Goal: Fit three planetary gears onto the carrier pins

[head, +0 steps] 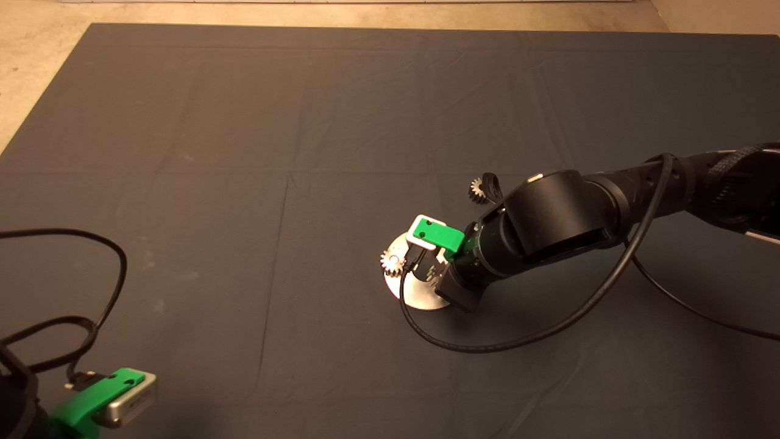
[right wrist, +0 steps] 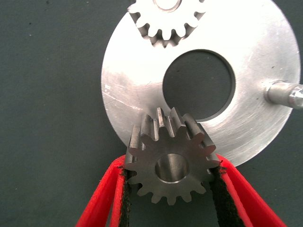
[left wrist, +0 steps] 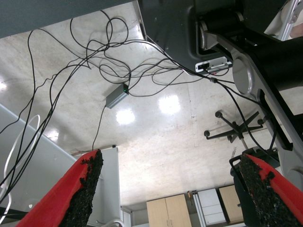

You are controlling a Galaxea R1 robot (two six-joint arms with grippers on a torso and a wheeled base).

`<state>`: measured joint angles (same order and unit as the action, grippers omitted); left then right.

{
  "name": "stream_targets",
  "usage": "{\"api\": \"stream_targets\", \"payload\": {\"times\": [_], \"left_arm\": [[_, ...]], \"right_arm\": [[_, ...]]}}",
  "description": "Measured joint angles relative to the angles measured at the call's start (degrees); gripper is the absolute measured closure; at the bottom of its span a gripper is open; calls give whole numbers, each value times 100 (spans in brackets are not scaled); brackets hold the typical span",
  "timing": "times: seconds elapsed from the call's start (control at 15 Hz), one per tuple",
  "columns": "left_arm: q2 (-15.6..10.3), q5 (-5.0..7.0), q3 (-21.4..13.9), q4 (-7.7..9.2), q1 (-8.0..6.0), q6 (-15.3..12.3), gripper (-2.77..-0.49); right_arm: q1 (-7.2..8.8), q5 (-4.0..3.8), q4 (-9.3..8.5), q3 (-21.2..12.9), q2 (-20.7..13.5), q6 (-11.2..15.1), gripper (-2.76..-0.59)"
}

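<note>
Right gripper point(right wrist: 170, 189) is over the carrier disc point(right wrist: 265, 56) mid-mat, pads pinching a gear point(right wrist: 173, 163) by its teeth, held just above the disc's near rim. Its black cable point(head: 487, 347) loops across the mat beside the disc. One gear point(right wrist: 163, 16) already sits on a pin at the disc's edge, another pin point(right wrist: 284, 93) stands bare. A third gear point(head: 477, 189) lies on the mat w/ the arm in front of it. Left gripper point(left wrist: 170, 189) is parked at the lower left corner, fingers spread wide, nothing between 'em, its cam sees floor & cables point(left wrist: 94, 61).
</note>
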<state>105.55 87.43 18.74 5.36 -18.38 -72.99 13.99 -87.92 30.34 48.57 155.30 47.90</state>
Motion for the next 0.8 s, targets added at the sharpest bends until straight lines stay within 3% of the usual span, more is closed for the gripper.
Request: {"api": "stream_targets", "payload": {"times": [0.4, 0.8], "left_arm": [[2, 0, 0, 0, 0, 9, -204], [1, 0, 0, 0, 0, 25, -204]], "right_arm": [[0, -6, -301, 41, -2, -46, -99], [0, -6, -341, 41, -2, -108, -99]]}}
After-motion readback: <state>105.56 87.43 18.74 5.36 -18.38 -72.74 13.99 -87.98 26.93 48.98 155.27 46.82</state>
